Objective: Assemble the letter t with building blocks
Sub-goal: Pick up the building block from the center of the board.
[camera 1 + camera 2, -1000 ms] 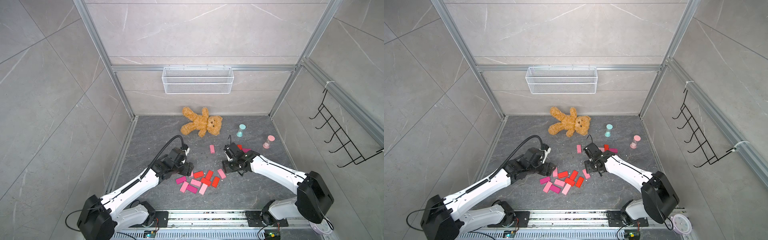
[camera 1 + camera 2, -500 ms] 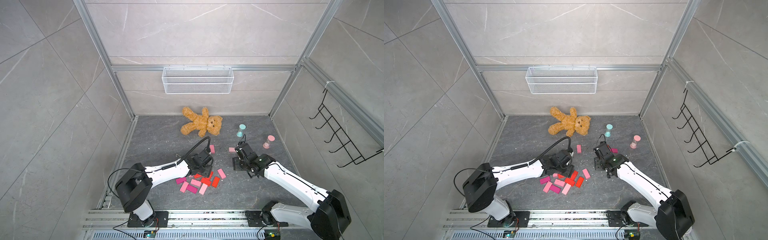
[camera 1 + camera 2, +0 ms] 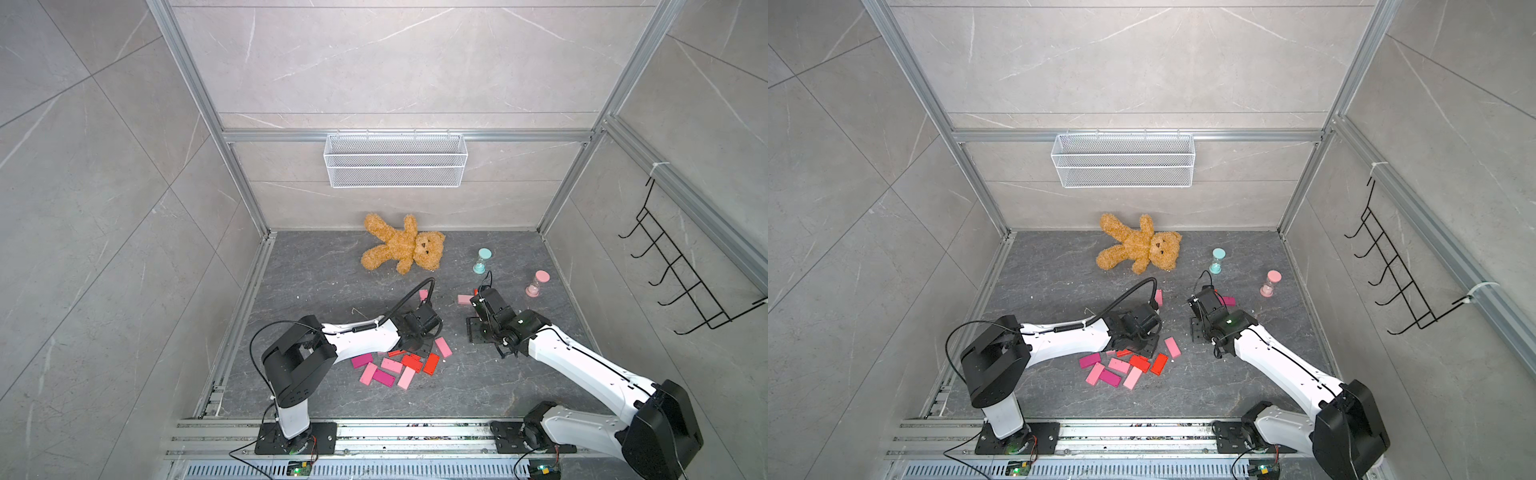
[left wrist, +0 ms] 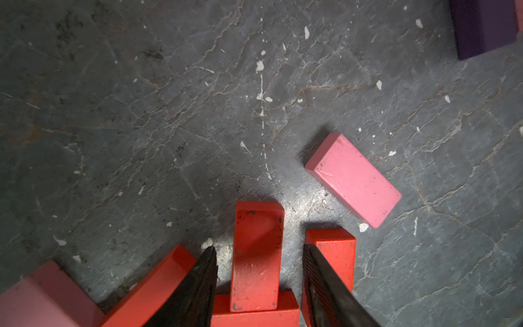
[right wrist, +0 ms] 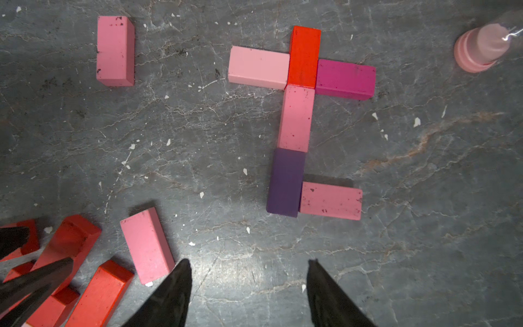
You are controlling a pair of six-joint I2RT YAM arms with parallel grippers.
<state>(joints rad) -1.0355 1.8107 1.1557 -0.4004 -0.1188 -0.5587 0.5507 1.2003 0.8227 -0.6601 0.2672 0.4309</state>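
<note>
Left wrist view: left gripper (image 4: 259, 247), jaws apart, straddles a red block (image 4: 254, 271), gaps both sides. Right gripper (image 5: 249, 262) gapes empty. Loose blocks (image 3: 395, 368) lie lower centre in both top views.

Brown teddy bear (image 3: 401, 245) lies flat on the dark grey stone floor (image 3: 316, 278), near the back wall. 2 hourglasses stand upright to its right: teal hourglass (image 3: 482, 261) closer to the bear, pink hourglass (image 3: 537, 283) further right and nearer the front. 1 white wire basket (image 3: 395, 166) hangs on the back wall. Black hook rack (image 3: 681, 274) hangs on the right wall. Small white flecks are scattered over the floor.
</note>
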